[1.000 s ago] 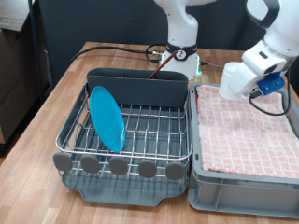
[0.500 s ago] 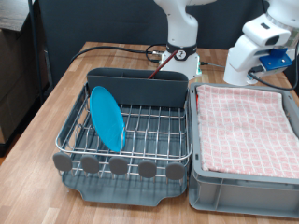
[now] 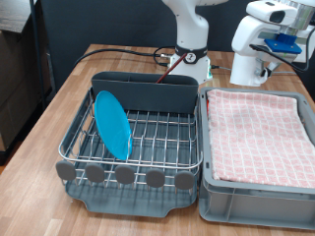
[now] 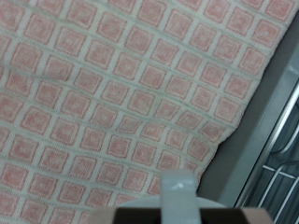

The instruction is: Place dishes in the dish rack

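1. Risen since the earlier frames: hand (image 3: 264, 71), now high over the checked cloth's (image 3: 258, 133) far edge; was low above the cloth.
2. Dish rack (image 3: 148, 138), exterior view's left: light-blue plate (image 3: 112, 124) stands upright inside; done.
3. Crate (image 3: 258, 197): cloth only; spoon unseen.
4. Hand's opening: blurred, holds a white mug by its handle.

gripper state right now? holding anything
gripper: nearly shut; raised above the cloth in the crate; a white mug's handle between its fingers.
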{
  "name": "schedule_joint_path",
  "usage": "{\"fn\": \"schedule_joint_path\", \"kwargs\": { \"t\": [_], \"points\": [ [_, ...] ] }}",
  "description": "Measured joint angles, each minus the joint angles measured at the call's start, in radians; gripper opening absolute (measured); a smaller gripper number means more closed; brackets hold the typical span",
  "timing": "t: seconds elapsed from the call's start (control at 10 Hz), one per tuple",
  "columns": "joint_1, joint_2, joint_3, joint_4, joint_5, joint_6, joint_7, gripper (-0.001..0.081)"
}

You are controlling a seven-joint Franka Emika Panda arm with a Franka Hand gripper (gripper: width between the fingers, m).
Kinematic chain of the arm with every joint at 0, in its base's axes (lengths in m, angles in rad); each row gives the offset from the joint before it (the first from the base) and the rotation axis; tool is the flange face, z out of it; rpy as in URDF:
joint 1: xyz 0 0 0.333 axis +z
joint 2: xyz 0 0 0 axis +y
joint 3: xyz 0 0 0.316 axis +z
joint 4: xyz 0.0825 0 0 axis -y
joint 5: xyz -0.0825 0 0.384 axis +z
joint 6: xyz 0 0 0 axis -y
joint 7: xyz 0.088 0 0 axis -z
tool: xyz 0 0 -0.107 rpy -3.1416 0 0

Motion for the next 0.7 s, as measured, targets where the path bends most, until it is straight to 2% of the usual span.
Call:
{"fn": "schedule_joint_path", "kwargs": {
  "t": [0.3, 0.7],
  "points": [
    [-0.025, 0.037, -0.042, 0.055, -0.025, 0.040, 0.030, 0.0072],
    [-0.055, 0.129, -0.098, 0.205, -0.043, 0.014, 0.088, 0.0072]
  ]
}}
